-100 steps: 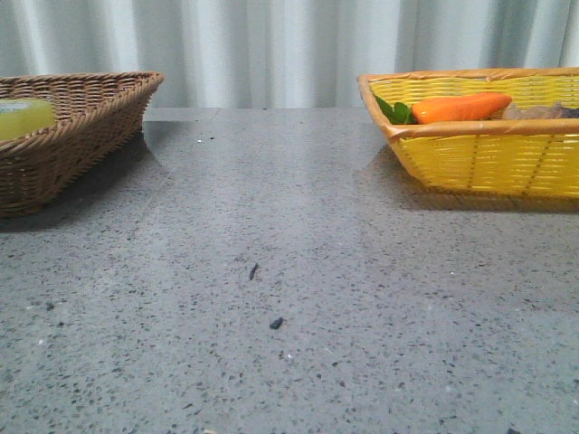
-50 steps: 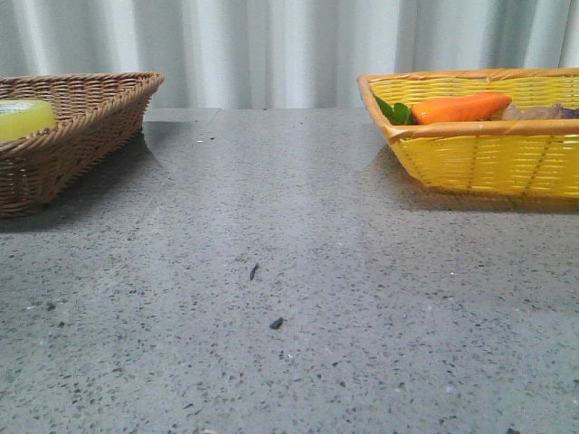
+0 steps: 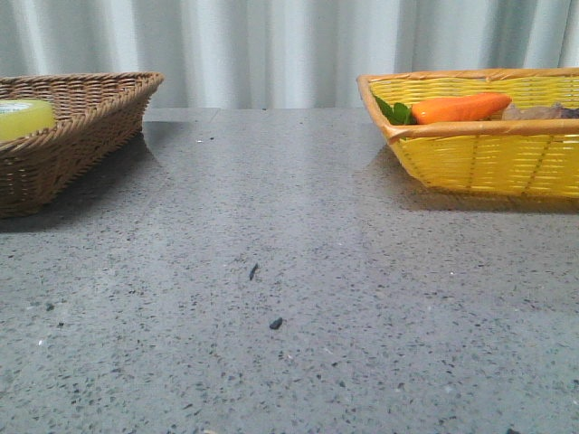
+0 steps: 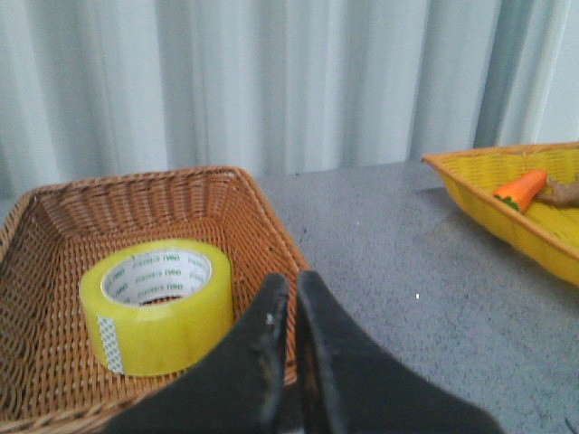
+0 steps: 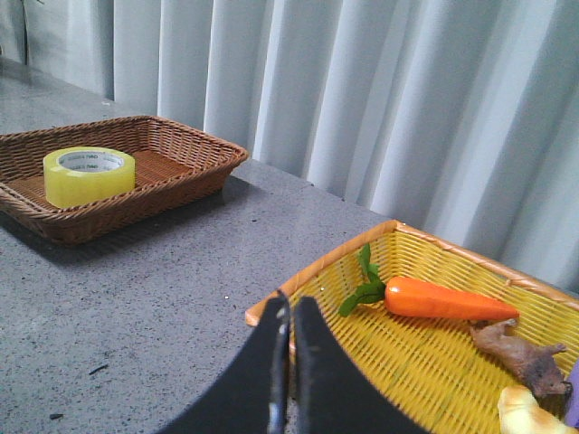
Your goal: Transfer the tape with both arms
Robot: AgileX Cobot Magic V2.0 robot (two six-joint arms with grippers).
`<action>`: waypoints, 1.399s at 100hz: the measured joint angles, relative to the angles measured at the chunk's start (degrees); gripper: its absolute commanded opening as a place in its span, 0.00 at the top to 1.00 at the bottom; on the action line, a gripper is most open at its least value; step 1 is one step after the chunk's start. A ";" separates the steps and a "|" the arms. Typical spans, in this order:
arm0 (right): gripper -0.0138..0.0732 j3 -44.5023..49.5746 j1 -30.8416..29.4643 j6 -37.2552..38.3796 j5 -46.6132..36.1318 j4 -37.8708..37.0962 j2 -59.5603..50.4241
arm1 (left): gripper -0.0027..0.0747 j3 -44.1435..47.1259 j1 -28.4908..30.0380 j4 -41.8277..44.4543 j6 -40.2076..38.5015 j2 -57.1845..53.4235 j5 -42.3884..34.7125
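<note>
Tape (image 4: 156, 305) lying flat, hole up, inside brown basket (image 4: 253, 203) at far left of surface (image 3: 298, 271); already put there and let go, so judged at the very end, transfer done; seen also from right wrist view as tape (image 5: 89, 175) in the same basket. Left fingers (image 4: 291, 298) pressed nearly together, holding nothing, hovering just near of the basket's near rim, beside the tape rather than over it. Right fingers (image 5: 291, 316) likewise almost closed and empty, poised over near-left corner of yellow basket (image 5: 317, 271), where carrot (image 5: 443, 298) and a brown toy (image 5: 525, 348) lie. Next move judged to call for: no further pickup; leaving the tape in the brown basket. Open middle of surface between the two baskets offered plenty of room for a hand-over; only two small dark specks (image 3: 276, 323) there. Edges to mind: sloping walls of brown basket close round the tape on its left side; raised orange rim of yellow basket.
</note>
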 measured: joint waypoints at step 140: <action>0.89 0.22 0.00 0.00 -0.18 -0.09 0.00 | 0.99 23.71 13.48 18.87 -11.24 -15.73 -0.05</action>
